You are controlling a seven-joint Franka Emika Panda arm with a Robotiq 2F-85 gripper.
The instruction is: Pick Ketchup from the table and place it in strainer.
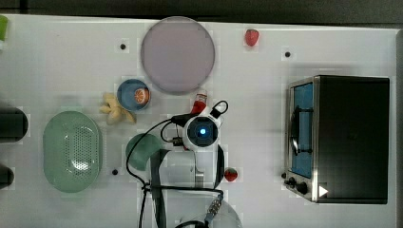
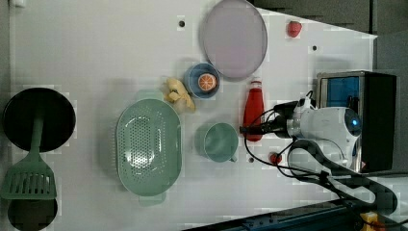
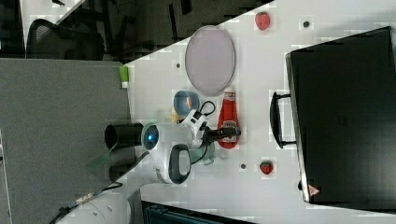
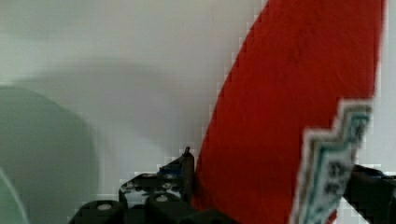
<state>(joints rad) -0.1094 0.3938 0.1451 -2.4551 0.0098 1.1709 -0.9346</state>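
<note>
The Ketchup (image 2: 253, 106), a red squeeze bottle with a white cap and a light label, lies on the white table between the green cup and the toaster oven. Its cap points toward the lilac plate. In the top view the wrist covers most of the Ketchup (image 1: 199, 102). My gripper (image 2: 252, 130) is down over the bottle's lower body, open, with one black finger on each side. In the wrist view the red body (image 4: 289, 93) sits between the fingers (image 4: 184, 165). The strainer (image 2: 149, 144), a pale green perforated oval, sits at the top view's left (image 1: 72, 151).
A green cup (image 1: 142, 151) stands just beside my arm, toward the strainer. A lilac plate (image 1: 177, 54), a blue bowl with an orange slice (image 1: 133, 94) and a yellow item (image 1: 114, 110) lie nearby. Strawberries (image 1: 252, 37) (image 1: 231, 174) and a toaster oven (image 1: 342, 137) occupy the top view's right.
</note>
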